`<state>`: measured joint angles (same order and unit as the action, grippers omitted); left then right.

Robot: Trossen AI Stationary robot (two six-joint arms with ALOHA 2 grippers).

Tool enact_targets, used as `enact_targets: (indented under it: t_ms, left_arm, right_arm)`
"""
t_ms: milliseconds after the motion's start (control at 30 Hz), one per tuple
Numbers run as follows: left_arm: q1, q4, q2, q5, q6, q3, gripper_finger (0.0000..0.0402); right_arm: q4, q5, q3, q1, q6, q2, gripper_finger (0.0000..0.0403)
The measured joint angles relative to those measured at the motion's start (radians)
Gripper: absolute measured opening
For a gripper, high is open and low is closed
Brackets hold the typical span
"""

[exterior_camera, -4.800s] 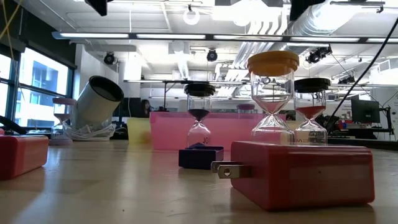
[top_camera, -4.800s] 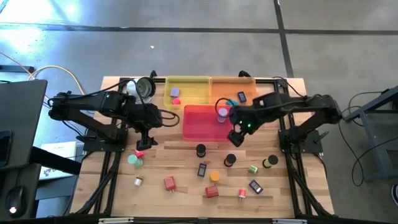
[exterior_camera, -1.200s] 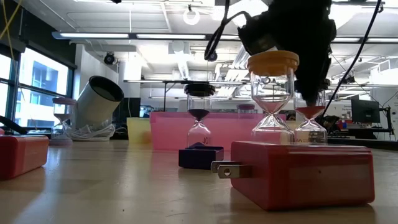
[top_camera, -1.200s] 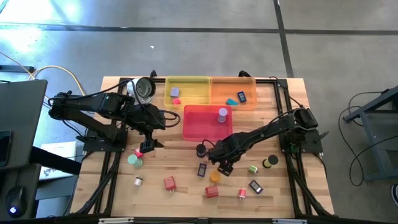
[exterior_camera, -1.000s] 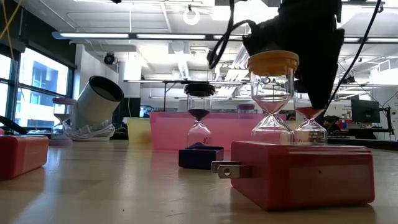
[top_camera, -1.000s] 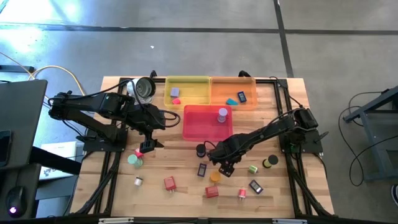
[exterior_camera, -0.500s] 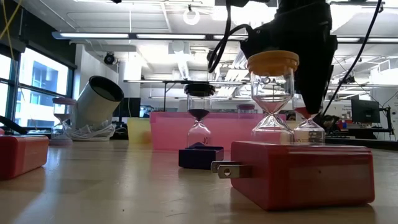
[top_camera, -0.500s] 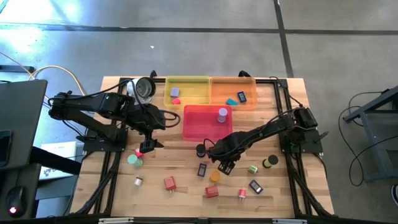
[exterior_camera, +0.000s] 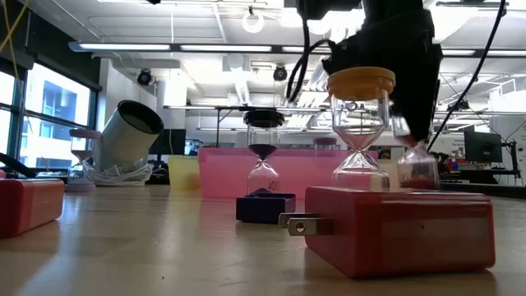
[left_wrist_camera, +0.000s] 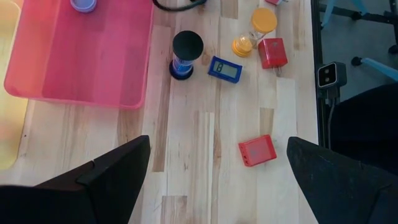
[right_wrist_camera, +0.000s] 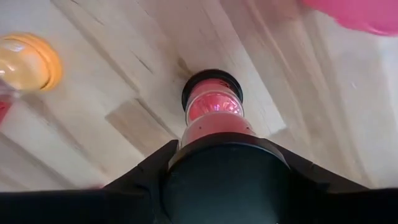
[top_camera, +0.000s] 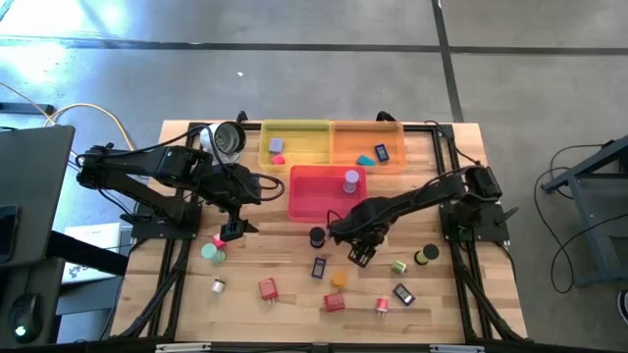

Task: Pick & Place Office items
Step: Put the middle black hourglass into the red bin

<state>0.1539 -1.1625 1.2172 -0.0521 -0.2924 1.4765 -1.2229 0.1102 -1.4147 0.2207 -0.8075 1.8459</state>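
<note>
- We judge the step in hand to be a pick. The right gripper (top_camera: 359,254) is over the middle of the table (top_camera: 275,245), just off the pink tray (top_camera: 302,211), and is clenched on a black-capped sand timer (right_wrist_camera: 212,102) with red sand.
- In the low view that timer (exterior_camera: 417,168) leans. We cannot tell whether its base is clear of the wood.
- The next move, as we see it, calls for a lift straight up, past the orange-capped timer (top_camera: 339,278) just beside it. After that comes a short carry over a tray wall and a release inside.
- The left gripper (top_camera: 230,231) waits near the table's left edge with its fingers spread wide and nothing between them. A small pink piece (top_camera: 219,241) lies under it.
- We count three trays: one yellow and one orange along one table edge, and one pink in front of them.
- Already in the trays are five pieces. Two are in the yellow tray, two in the orange, and a lilac-capped timer (top_camera: 351,179) is in the pink.
- Loose on the wood we count about twelve pieces. These include another black-capped timer (top_camera: 316,236), two red blocks and two dark rectangular pieces. The smallest are hard to tell apart.
- There is one round silver-rimmed thing (top_camera: 229,137) near the yellow tray's outer corner.
</note>
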Motion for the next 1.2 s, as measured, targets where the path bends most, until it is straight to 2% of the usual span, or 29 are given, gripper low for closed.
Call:
enact_targets:
  t_ms: [267,433,833,1200]
  left_arm:
    - [0.0,0.0,0.0,0.0,0.001,0.0,0.037]
    - [0.0,0.0,0.0,0.0,0.019,0.0,0.037]
    - [-0.017,0.015,0.0,0.002,0.058,0.0,0.037]
    - [-0.04,0.042,0.0,0.004,0.052,0.0,0.037]
  right_arm:
    - [-0.133,-0.031,-0.111,-0.016,0.027,-0.062,0.019]
    - [-0.187,-0.041,-0.153,-0.068,0.051,-0.092,0.0191]
    - [-0.157,-0.124,-0.212,-0.217,0.198,-0.115,0.0191]
    - [-0.087,-0.138,-0.212,-0.345,0.264,-0.113,0.0192]
